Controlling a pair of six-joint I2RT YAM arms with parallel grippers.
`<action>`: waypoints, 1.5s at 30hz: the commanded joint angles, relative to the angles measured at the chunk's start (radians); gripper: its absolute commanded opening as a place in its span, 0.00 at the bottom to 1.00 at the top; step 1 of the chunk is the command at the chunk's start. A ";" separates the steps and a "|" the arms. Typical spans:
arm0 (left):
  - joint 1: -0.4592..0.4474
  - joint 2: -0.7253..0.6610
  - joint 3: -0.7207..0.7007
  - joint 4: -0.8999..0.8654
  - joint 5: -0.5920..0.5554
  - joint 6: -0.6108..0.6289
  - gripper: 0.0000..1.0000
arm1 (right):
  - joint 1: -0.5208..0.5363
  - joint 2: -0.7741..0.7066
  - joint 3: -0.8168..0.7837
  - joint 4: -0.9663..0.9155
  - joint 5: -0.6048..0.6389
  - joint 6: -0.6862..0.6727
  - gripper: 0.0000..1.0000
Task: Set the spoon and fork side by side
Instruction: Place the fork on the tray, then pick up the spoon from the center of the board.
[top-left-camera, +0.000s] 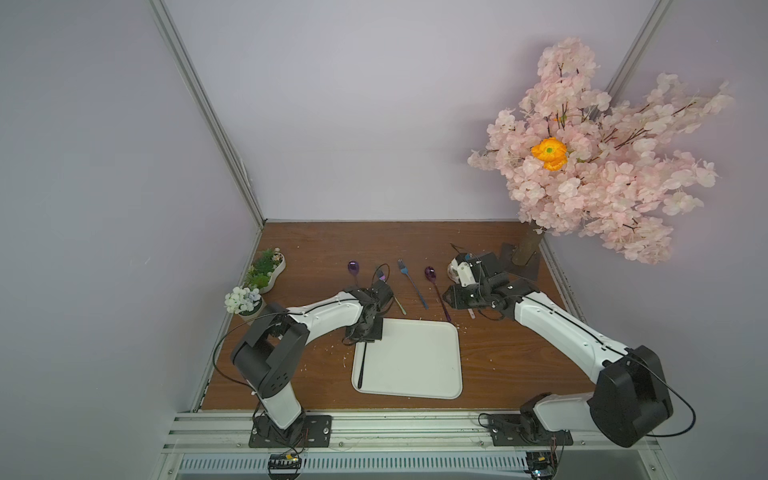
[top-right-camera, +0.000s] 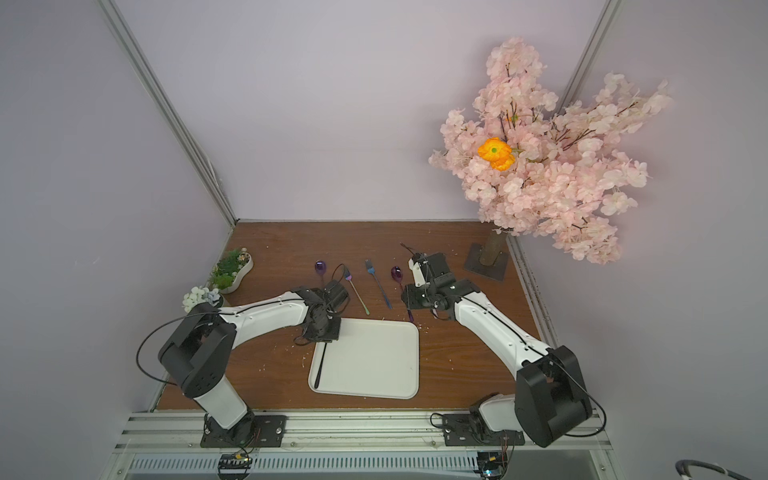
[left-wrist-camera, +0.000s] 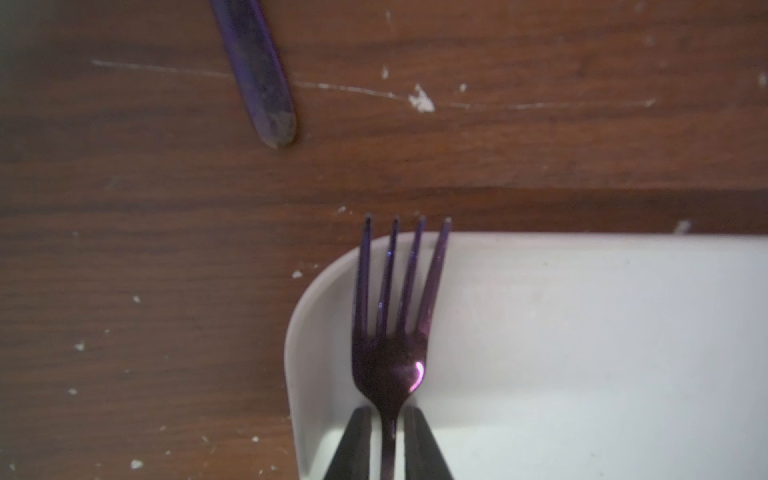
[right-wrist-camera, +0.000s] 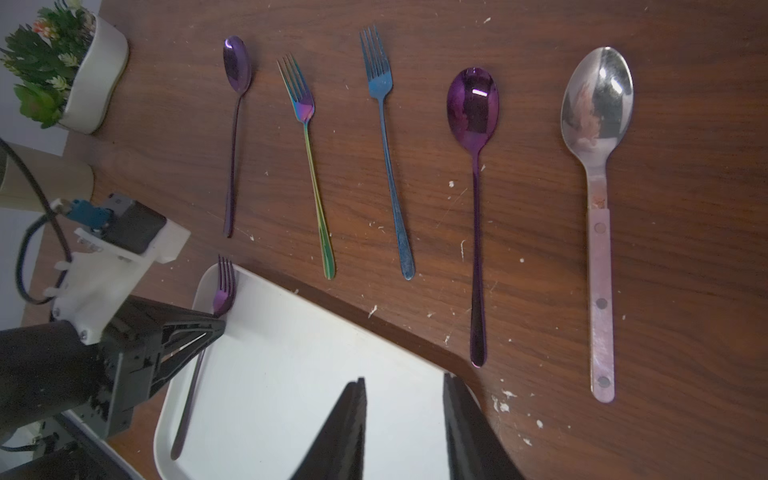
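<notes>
Two grippers we log: left gripper (left-wrist-camera: 387, 411) barely parted astride purple fork (left-wrist-camera: 390, 361) neck on white tray (left-wrist-camera: 582, 332); right gripper (right-wrist-camera: 404, 378) half-open, empty. Fork tines hidden under wrist in both top views.

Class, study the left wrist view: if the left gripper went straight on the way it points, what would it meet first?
Most likely the white tray: the left gripper points down at it, with its jaws either side of the purple fork at the neck. How close the tips are is unclear.
</notes>
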 joint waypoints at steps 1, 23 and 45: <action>-0.009 -0.041 0.006 -0.021 0.028 -0.011 0.26 | 0.003 -0.030 -0.009 -0.005 0.009 0.007 0.35; 0.180 0.228 0.446 -0.086 -0.140 -0.028 0.48 | 0.003 -0.048 0.000 0.007 0.025 0.001 0.40; 0.333 0.447 0.633 -0.068 -0.134 0.106 0.38 | 0.002 -0.037 -0.036 0.057 0.027 0.024 0.40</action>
